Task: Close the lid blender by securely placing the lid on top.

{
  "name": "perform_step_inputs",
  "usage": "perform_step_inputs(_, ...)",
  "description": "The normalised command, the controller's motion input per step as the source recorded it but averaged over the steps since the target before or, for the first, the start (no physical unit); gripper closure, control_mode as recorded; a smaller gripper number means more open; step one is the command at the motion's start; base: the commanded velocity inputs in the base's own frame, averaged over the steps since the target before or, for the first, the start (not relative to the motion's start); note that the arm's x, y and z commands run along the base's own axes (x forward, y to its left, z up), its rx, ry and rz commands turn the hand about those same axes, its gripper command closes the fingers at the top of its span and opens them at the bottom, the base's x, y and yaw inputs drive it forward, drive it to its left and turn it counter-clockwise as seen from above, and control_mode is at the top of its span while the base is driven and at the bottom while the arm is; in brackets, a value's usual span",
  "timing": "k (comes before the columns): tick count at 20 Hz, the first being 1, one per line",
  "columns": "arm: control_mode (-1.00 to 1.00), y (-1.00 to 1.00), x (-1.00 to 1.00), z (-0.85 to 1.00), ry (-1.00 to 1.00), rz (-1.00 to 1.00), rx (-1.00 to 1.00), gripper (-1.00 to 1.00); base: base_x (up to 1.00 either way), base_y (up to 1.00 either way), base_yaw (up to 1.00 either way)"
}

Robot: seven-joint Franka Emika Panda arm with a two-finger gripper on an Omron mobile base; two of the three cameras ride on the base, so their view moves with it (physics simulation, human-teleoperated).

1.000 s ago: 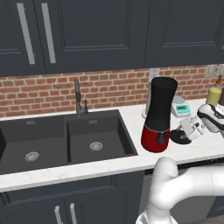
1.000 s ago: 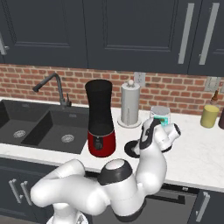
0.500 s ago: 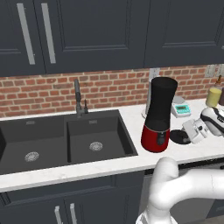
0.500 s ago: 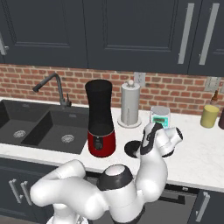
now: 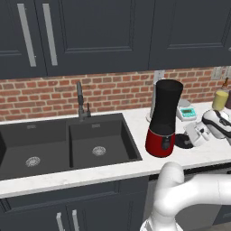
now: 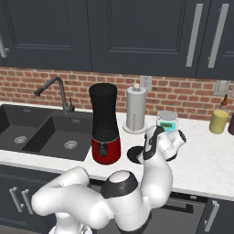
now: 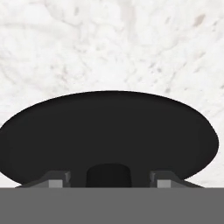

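Hand view: jaws straddle the lid's (image 7: 109, 135) knob (image 7: 108, 174), hidden elsewhere.

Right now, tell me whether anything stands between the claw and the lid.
Nothing visible does. In the hand view the claw sits right over the lid, its fingertips on either side of the knob, with bare marble counter beyond. The blender stands apart, off to one side.

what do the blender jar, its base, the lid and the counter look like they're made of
Blender jar: matte black, opaque, probably plastic. Its base: glossy red, with highlights, likely plastic or enamel. Lid: flat black disc with a dull finish, likely plastic or rubber. Counter: white with grey veining, so it looks like polished marble or a lookalike.
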Motion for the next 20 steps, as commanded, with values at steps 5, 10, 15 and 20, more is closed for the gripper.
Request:
perform_step_inputs(5,-1.0,0.21,0.0,0.0,0.0,0.0,0.0,1.0,0.0,0.0,0.0)
perform_step_inputs(10,-1.0,0.0,-0.05,0.29,-0.03,0.0,0.02,1.0,0.0,0.0,0.0)
perform_step_inputs(15,-1.0,0.0,-0.07,0.59,-0.01,-0.03,0.0,1.0,0.0,0.0,0.0)
perform_step_inputs(20,-1.0,-0.01,-0.4,0.1,-0.09,0.0,0.03,1.0,0.0,0.0,0.0)
